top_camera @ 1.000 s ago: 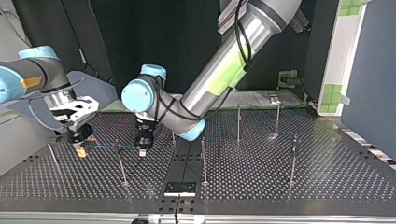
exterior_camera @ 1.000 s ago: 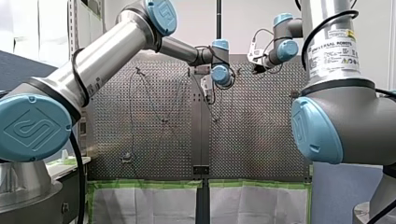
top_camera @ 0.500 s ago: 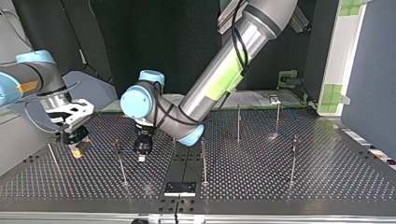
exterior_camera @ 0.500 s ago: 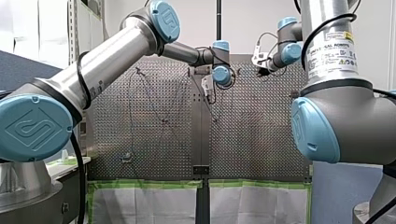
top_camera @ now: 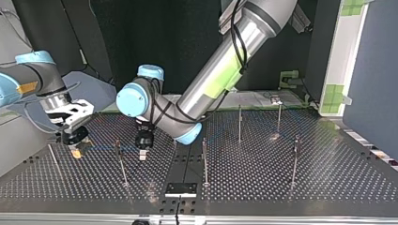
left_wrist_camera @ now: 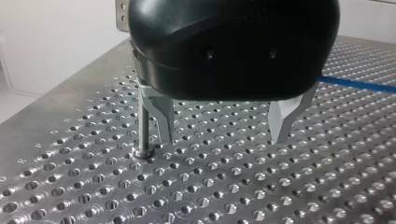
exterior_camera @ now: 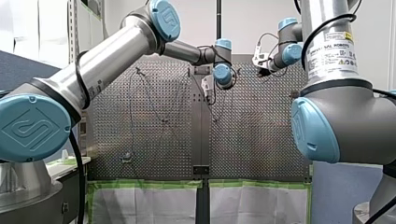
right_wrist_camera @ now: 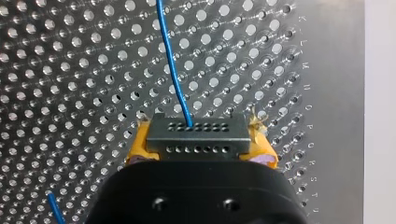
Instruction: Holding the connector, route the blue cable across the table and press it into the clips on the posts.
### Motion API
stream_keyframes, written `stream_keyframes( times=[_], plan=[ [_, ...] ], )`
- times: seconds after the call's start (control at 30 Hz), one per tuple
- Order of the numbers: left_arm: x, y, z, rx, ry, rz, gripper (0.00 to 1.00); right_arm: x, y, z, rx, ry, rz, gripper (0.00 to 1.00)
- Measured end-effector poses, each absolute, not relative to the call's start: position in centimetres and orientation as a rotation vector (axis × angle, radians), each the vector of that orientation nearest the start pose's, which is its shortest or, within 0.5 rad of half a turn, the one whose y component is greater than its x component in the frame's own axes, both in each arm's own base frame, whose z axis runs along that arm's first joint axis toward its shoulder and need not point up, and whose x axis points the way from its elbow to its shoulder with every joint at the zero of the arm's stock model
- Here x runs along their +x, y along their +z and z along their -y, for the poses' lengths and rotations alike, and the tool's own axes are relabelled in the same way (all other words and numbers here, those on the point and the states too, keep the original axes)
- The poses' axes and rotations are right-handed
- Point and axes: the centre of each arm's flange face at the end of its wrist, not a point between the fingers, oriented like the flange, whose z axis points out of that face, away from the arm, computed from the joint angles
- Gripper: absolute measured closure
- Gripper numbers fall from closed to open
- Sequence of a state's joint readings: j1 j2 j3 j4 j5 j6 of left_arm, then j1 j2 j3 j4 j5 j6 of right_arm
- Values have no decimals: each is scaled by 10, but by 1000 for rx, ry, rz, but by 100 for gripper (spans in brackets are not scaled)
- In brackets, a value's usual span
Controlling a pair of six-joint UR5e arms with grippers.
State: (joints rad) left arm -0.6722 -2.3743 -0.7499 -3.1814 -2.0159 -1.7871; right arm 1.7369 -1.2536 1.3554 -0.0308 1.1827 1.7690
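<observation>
Yellow pads (right_wrist_camera: pixel 139 147) of my right hand (right_wrist_camera: pixel 201 144) pinch the connector (right_wrist_camera: pixel 196 136) | blue cable (right_wrist_camera: pixel 173 70) runs ahead from it over the desk (right_wrist_camera: pixel 70 70) | my left hand (left_wrist_camera: pixel 219 128) spread low over desk, a post (left_wrist_camera: pixel 143 123) just beside one finger (left_wrist_camera: pixel 159 116).

My right gripper (right_wrist_camera: pixel 198 140) covers the lower part of the connector (right_wrist_camera: pixel 196 130), and the blue cable (right_wrist_camera: pixel 170 60) runs out of view ahead of it. My left gripper (left_wrist_camera: pixel 222 137) hides the top of a post (left_wrist_camera: pixel 143 126). In the top view the cable seems too thin to tell if it sits in a clip (top_camera: pixel 117 143).
</observation>
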Motion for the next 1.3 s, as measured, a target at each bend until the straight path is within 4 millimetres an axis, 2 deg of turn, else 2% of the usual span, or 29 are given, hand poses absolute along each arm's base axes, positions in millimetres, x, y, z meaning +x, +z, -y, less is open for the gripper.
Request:
stream_keyframes(
  times=[0.17, 0.67, 1.3],
  plan=[
    [542, 367, 556, 11, -299, -1639, 0, 270, 421, 570, 1608, 1707, 1147, 100],
    [485, 417, 557, 3, -379, -1546, 0, 275, 420, 567, 1620, 1711, 1146, 100],
    [432, 480, 525, -150, -535, -1371, 0, 283, 418, 562, 1640, 1715, 1144, 100]
  ],
)
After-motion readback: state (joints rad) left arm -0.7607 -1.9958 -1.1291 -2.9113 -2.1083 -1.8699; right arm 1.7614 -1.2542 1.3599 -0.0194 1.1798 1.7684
